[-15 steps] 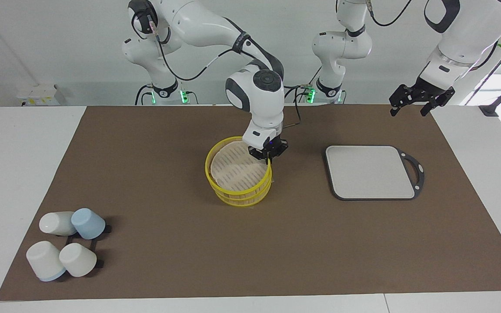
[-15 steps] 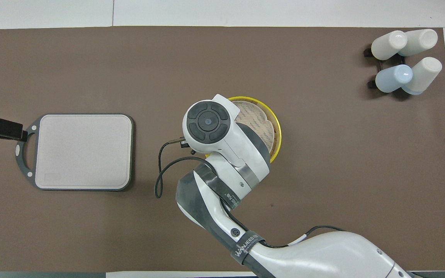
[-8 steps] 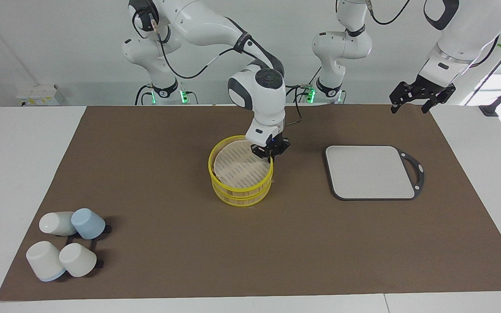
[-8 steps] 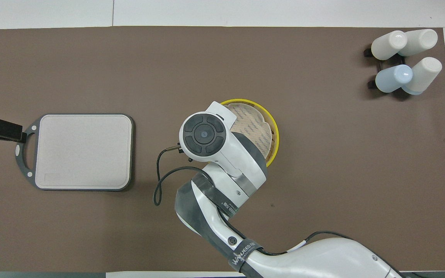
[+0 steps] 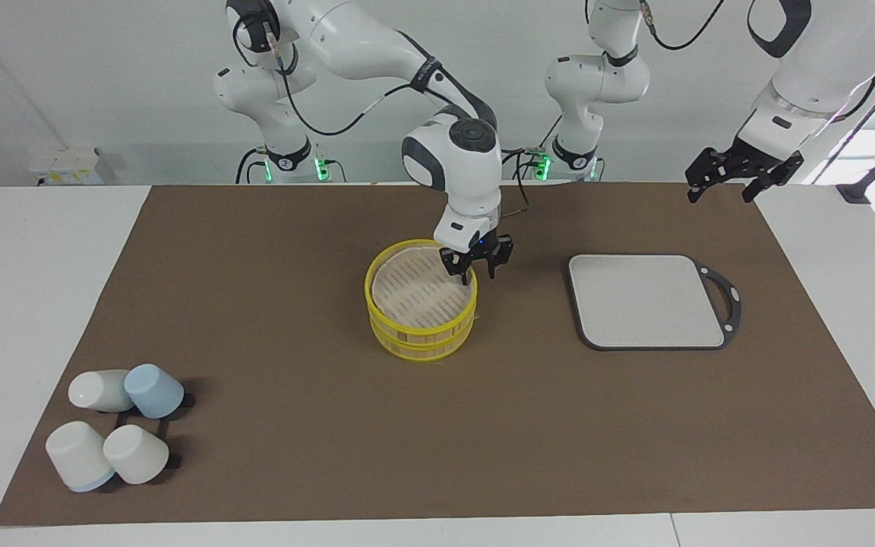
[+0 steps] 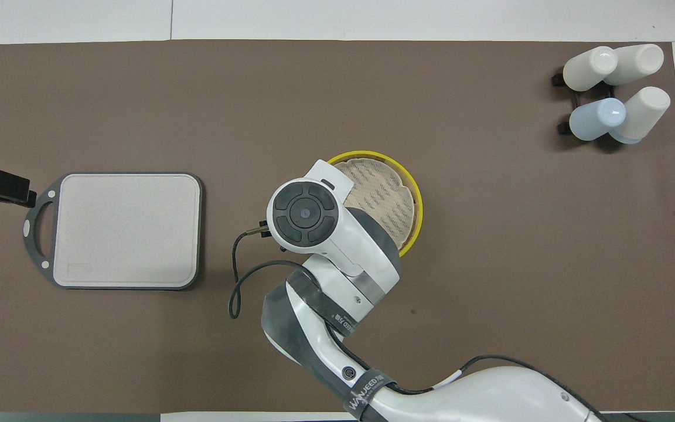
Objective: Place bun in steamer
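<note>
The steamer (image 5: pixel 418 338), a round bamboo basket with yellow rims, stands mid-table with its slatted lid (image 5: pixel 415 292) lying flat on top; it also shows in the overhead view (image 6: pixel 385 196). My right gripper (image 5: pixel 472 272) is open and empty, just above the steamer's rim on the side toward the left arm's end. In the overhead view the right arm's wrist (image 6: pixel 305 214) hides its fingers. My left gripper (image 5: pixel 720 184) waits open, raised over the table's edge at the left arm's end. The bun is not in view.
A grey rectangular board with a black handle (image 5: pixel 646 300) lies beside the steamer toward the left arm's end, also seen from overhead (image 6: pixel 126 228). Several white and blue cups (image 5: pixel 115 425) lie on a black rack at the corner farthest from the robots, at the right arm's end.
The right gripper lowered the tilted lid flat onto the steamer, then opened and let go of its rim. The left gripper shifted only slightly.
</note>
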Available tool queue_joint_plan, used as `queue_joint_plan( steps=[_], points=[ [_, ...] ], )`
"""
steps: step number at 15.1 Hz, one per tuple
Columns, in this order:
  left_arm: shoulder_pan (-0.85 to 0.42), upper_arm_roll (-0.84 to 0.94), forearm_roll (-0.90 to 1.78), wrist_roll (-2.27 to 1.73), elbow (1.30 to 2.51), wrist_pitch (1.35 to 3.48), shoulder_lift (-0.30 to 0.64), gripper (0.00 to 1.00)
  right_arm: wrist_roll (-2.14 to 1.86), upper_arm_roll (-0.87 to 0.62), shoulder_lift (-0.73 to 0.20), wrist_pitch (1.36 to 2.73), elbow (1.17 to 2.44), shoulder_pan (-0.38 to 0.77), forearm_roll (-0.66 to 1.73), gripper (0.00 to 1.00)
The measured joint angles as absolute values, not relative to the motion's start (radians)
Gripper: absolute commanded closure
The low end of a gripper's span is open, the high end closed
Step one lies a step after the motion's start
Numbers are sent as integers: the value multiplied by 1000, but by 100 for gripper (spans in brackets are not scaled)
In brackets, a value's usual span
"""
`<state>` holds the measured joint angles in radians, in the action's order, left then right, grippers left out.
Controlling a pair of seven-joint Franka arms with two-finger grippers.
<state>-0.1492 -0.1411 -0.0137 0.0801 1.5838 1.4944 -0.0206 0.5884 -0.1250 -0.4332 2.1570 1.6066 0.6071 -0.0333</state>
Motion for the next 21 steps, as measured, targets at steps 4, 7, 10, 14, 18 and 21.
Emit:
queue_joint_plan(
  steps=[4, 7, 10, 14, 18, 21],
  points=[
    [-139, -139, -14, 102, 1582, 1494, -24, 0, 595, -93, -376, 2005, 1507, 501, -33, 0],
    [-138, -139, -12, 107, 1581, 1494, -24, 0, 515, -93, -274, 1823, 1493, 355, -33, 0],
    [-137, -139, -1, 107, 1581, 1494, -26, 0, 420, -93, -166, 1675, 1520, 265, -32, 0],
    [-136, -142, 15, 107, 1581, 1494, -31, 0, 294, -93, -13, 1603, 1618, 184, -31, 0],
    [-136, -142, 18, 107, 1581, 1496, -31, 0, 185, -94, 42, 1605, 1691, 113, -30, 0],
    [-136, -141, 19, 107, 1582, 1497, -31, 0, 109, -93, 39, 1612, 1704, 33, -26, 0]
  ],
)
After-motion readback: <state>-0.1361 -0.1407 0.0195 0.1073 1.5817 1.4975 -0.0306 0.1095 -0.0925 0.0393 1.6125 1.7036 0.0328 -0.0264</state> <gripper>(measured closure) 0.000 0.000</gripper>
